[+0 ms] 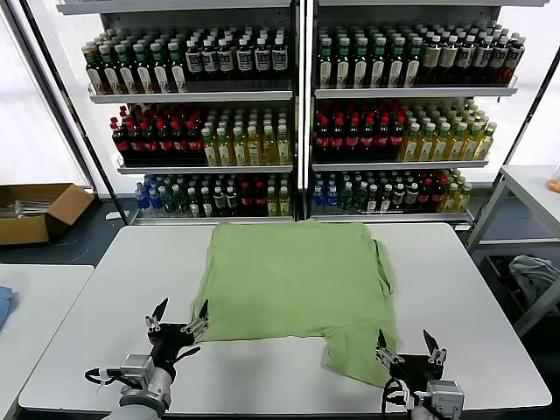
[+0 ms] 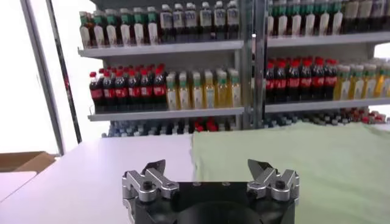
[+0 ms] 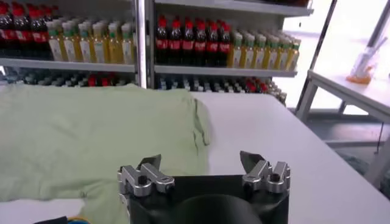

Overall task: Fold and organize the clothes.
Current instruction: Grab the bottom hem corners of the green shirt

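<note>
The light green shirt (image 1: 293, 284) lies spread on the white table (image 1: 114, 297), plain side up, with a folded flap reaching the front right corner (image 1: 359, 354). It also shows in the left wrist view (image 2: 304, 161) and the right wrist view (image 3: 79, 134). My left gripper (image 1: 179, 317) hovers open just off the shirt's front left edge, nothing between its fingers. My right gripper (image 1: 409, 346) stands open at the front right, beside the flap, also empty. The left gripper (image 2: 210, 167) and the right gripper (image 3: 199, 163) show wide jaws in their own wrist views.
Shelves of bottles (image 1: 289, 114) stand behind the table. A cardboard box (image 1: 39, 210) sits on the floor at the left. A second table (image 1: 534, 188) stands at the right with a grey-blue cloth bundle (image 1: 529, 276) below it. Another table's corner (image 1: 26, 306) is at the left.
</note>
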`<act>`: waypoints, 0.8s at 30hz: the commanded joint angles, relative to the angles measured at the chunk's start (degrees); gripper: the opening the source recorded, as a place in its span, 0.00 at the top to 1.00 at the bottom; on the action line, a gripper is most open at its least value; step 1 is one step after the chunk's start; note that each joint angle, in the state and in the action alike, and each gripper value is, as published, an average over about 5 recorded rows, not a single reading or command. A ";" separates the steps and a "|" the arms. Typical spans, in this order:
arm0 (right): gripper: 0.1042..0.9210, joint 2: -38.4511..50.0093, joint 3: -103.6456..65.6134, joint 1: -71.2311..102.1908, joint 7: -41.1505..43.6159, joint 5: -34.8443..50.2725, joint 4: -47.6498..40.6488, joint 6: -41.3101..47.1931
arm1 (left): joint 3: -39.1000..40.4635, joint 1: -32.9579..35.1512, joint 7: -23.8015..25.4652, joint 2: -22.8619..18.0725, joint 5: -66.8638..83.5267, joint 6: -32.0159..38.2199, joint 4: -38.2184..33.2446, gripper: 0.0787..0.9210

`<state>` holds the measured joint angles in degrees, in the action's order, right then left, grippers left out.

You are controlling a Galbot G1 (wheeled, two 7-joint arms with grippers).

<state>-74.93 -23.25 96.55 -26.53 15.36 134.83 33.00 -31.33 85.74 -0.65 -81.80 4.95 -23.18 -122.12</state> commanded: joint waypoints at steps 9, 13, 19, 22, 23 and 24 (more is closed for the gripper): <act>0.12 -1.59 1.63 -0.51 -5.64 4.18 -3.31 0.06 | -0.09 0.03 0.89 1.16 -1.84 -6.01 1.97 0.12; 0.12 -2.35 2.46 -1.15 -6.17 4.11 -4.19 0.02 | 0.02 0.15 1.13 1.51 -1.67 -6.83 1.98 0.12; 0.12 -3.16 3.76 -1.62 -6.55 3.90 -5.35 -0.19 | 0.44 0.12 1.90 1.87 -0.92 -7.61 2.05 0.12; 0.12 -3.29 4.37 -1.63 -6.70 3.75 -5.65 -0.22 | 0.81 0.14 2.33 2.07 -0.68 -7.87 2.29 0.12; 0.12 -3.32 4.51 -1.64 -6.73 3.70 -5.74 -0.21 | 0.90 0.10 2.42 2.12 -0.62 -7.93 2.44 0.12; 0.12 -3.34 4.65 -1.66 -6.78 3.64 -5.83 -0.19 | 0.97 0.05 2.48 2.15 -0.55 -7.99 2.63 0.12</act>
<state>-77.93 -19.24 95.02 -32.67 18.46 129.54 32.85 -30.66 85.87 1.29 -79.84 4.14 -30.07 -120.10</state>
